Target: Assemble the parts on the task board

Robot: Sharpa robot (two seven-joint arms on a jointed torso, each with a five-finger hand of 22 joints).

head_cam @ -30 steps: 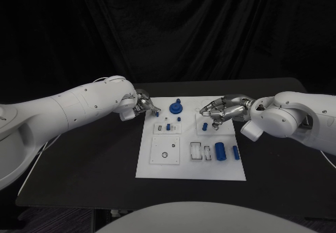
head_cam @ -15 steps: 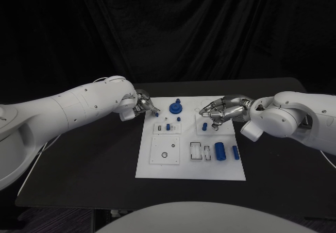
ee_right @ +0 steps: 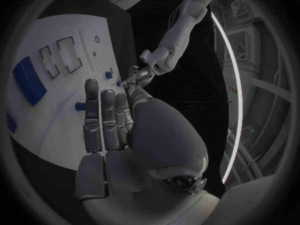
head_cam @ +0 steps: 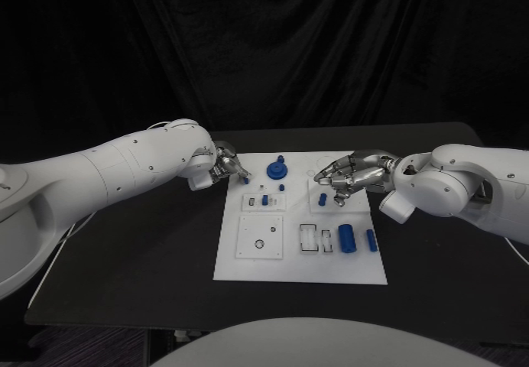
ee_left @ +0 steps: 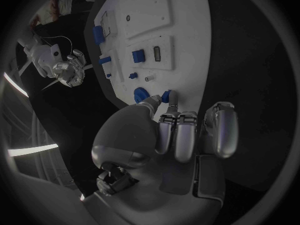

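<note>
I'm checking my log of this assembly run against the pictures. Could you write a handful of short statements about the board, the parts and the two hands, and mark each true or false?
1. The white task board lies on the black table. True.
2. The left robot hand is at the board's far left corner, pinching a small blue part. True.
3. The right robot hand rests on the table off the board's near edge. False: it is over the board's far right part, holding nothing.
4. A large blue cylinder lies on the board's right side. True.
5. The blue knob stands at the board's near edge. False: it stands near the far edge.
</note>
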